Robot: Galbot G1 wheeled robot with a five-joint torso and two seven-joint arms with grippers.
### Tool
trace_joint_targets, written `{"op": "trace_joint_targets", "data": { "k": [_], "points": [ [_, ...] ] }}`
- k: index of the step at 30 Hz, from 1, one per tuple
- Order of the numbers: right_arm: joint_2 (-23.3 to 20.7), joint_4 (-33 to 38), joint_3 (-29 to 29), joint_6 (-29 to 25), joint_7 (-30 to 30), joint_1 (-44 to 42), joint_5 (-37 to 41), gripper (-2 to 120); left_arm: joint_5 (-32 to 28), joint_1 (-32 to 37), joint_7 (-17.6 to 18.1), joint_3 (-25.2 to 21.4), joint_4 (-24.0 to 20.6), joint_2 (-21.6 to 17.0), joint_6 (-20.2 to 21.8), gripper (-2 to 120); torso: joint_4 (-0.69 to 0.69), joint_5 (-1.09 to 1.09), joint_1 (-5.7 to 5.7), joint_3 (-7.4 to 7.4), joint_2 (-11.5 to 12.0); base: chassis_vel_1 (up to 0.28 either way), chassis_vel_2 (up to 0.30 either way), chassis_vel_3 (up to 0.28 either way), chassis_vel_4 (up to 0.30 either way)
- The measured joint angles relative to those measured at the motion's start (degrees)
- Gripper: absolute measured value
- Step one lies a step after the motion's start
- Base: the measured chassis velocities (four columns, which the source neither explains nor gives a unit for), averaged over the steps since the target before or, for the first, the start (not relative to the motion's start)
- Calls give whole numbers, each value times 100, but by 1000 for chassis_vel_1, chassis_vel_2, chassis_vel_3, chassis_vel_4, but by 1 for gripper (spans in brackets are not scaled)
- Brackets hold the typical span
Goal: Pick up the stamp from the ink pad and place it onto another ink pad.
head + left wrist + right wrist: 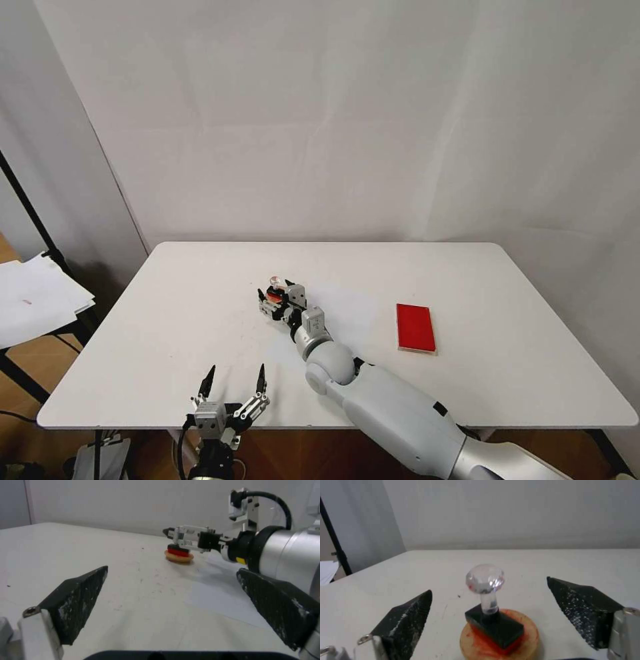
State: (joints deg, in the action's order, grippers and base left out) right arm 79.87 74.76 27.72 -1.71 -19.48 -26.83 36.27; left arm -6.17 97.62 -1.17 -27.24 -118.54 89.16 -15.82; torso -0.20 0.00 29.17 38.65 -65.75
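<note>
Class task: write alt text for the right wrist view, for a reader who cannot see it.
A small stamp with a clear round knob stands upright on a round tan ink pad stained red. The open right gripper flanks it, touching neither, on a white table.

The stamp (274,285) stands on the round ink pad (271,295) at the table's (167,320) middle, between the right gripper's (273,288) spread fingers, with the rectangular ink pad (415,327) lying well right of centre frame.
</note>
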Motion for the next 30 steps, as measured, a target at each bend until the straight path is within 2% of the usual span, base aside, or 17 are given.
{"op": "trace_joint_targets", "data": {
  "k": [2,3,4,6,7,11,12,15,17,20,21,22,25,26,30],
  "points": [
    [-27,63,-28,26,-29,-5,-6,92,0,0,0,0,0,0,0,102,0,0,0,0,0,0,0,0,0],
    [-121,256,-127,142,-132,-23,-11,99,0,0,0,0,0,0,0,102,0,0,0,0,0,0,0,0,0],
    [-231,494,-249,239,-216,-60,-11,100,0,0,0,0,0,0,0,102,0,0,0,0,0,0,0,0,0],
    [-615,1132,-575,407,-403,-267,-60,100,0,0,0,0,0,-1,0,102,-2,0,0,0,0,0,0,0,0],
    [-615,1132,-575,407,-403,-267,-60,100,0,0,0,0,0,-1,0,102,-2,0,0,0,0,0,0,0,0],
    [-1416,2183,-1145,506,-551,-1070,-405,100,0,0,0,0,0,0,0,102,-1,1,0,-1,0,0,0,0,0],
    [-1416,2183,-1145,506,-551,-1070,-405,100,0,0,0,0,0,0,0,102,-1,1,0,-1,0,0,0,0,0],
    [-2013,2981,-1874,469,-585,-2171,-847,100,0,1,0,0,0,0,0,102,-1,2,0,-1,1,0,0,0,0],
    [-2118,3131,-2074,430,-585,-2468,-947,100,0,0,0,-1,0,0,0,102,-1,2,0,-1,1,0,0,0,0],
    [-2397,3787,-2978,136,-577,-3787,-1478,100,0,0,0,0,0,2,0,102,-3,2,-1,-1,0,0,0,0,0],
    [-2397,3787,-2978,136,-577,-3787,-1478,100,0,0,0,0,0,2,0,102,-3,2,-1,-1,0,0,0,0,0],
    [-2412,4084,-3391,-3,-576,-4474,-1738,100,0,0,0,-1,0,1,0,102,-3,3,-1,-1,0,0,0,0,0],
    [-2199,4484,-3961,-314,-579,-5514,-2317,100,0,0,0,2,0,-1,0,102,-2,2,-2,-2,0,0,0,0,0],
    [-2199,4484,-3961,-314,-579,-5514,-2317,100,0,0,0,2,0,-1,0,102,-2,2,-2,-2,0,0,0,0,0],
    [-1788,4778,-4267,-649,-580,-6467,-2819,100,0,0,0,-1,0,-1,0,102,-1,-1,-2,-2,0,0,0,0,0]
  ]
}}
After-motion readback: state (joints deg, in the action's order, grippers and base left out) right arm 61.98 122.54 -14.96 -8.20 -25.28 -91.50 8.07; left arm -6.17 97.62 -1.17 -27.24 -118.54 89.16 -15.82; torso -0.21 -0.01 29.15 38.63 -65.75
